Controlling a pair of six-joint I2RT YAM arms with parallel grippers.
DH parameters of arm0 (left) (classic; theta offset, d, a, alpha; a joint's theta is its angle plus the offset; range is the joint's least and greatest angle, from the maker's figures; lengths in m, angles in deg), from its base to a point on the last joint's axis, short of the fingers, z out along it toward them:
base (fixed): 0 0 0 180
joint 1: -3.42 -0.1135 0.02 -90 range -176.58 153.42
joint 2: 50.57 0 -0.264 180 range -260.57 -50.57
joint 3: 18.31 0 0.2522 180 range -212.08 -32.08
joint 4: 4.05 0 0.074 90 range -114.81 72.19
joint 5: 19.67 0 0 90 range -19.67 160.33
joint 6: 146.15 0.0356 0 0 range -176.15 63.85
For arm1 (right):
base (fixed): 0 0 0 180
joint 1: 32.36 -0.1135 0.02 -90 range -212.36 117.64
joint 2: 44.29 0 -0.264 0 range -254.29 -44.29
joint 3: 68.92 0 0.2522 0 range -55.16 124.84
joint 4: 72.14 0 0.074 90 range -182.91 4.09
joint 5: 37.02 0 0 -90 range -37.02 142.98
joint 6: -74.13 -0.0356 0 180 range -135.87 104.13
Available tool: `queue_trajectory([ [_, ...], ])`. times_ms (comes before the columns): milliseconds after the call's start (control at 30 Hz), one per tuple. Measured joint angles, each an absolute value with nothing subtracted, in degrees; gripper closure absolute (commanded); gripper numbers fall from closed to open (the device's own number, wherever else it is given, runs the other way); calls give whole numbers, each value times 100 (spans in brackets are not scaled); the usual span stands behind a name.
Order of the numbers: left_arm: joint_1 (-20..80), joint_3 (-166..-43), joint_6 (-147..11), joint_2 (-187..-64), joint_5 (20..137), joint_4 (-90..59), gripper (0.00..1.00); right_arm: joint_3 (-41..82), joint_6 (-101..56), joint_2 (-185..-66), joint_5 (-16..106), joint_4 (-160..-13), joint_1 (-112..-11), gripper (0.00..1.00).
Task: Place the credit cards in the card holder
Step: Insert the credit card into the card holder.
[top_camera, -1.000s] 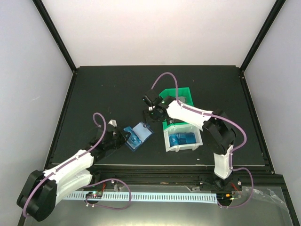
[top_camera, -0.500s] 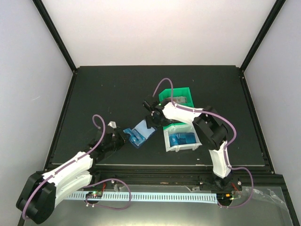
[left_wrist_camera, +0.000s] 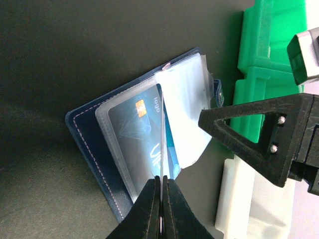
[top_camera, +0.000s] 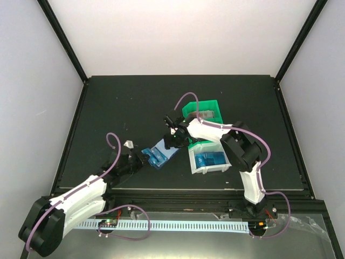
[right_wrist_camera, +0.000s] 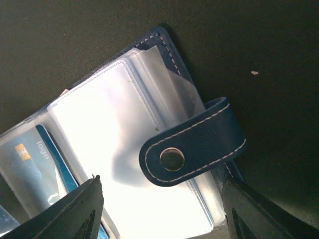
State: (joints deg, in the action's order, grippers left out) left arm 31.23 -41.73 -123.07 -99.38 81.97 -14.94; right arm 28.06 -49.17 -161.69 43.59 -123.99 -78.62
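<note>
The holder (top_camera: 160,155) lies open on the table, and we see one blue card (left_wrist_camera: 132,119) already tucked under a clear sleeve inside it, so the job is begun but not finished. The left claw (left_wrist_camera: 162,191) is pinched tight at the holder's near edge on a thin leaf (left_wrist_camera: 161,129) that stands edge-on. We judge it to be a sleeve page held up to open a pocket, though it could be a card. The right claw (right_wrist_camera: 164,199) hangs above the holder with its jaws spread wide and nothing between them, and the strap (right_wrist_camera: 192,149) lies just below it. More blue cards (top_camera: 209,159) sit in the white bin (top_camera: 191,161) just right of the holder. Those, we judge, are left to fetch and slide in.
</note>
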Motion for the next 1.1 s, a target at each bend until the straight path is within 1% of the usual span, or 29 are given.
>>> queue_trajectory([
  [200, 3123, -4114, -12337, -9930, 8206, -1264, 98, 2435, -5087, -16020, 3861, -11977, -7801, 40],
  [333, 3123, -4013, -12368, -9932, 8214, -1081, 98, 2183, -5328, -15913, 3466, -11728, -7801, 48],
  [400, 3123, -3985, -12372, -9932, 8214, -1015, 98, 2120, -5446, -15902, 3321, -11689, -7803, 49],
  [500, 3123, -3923, -12372, -9932, 8212, -867, 98, 2100, -5546, -15902, 3243, -11680, -7803, 51],
  [700, 3088, -3770, -12366, -10050, 8168, -521, 98, 2096, -5568, -15909, 3302, -11735, -7855, 62],
  [867, 3073, -3576, -12363, -10312, 8171, -174, 98, 2096, -5522, -15920, 3365, -11798, -7895, 65],
  [1100, 3036, -3414, -12346, -10596, 8184, 462, 98, 2107, -5516, -15935, 3367, -11820, -7892, 66],
])
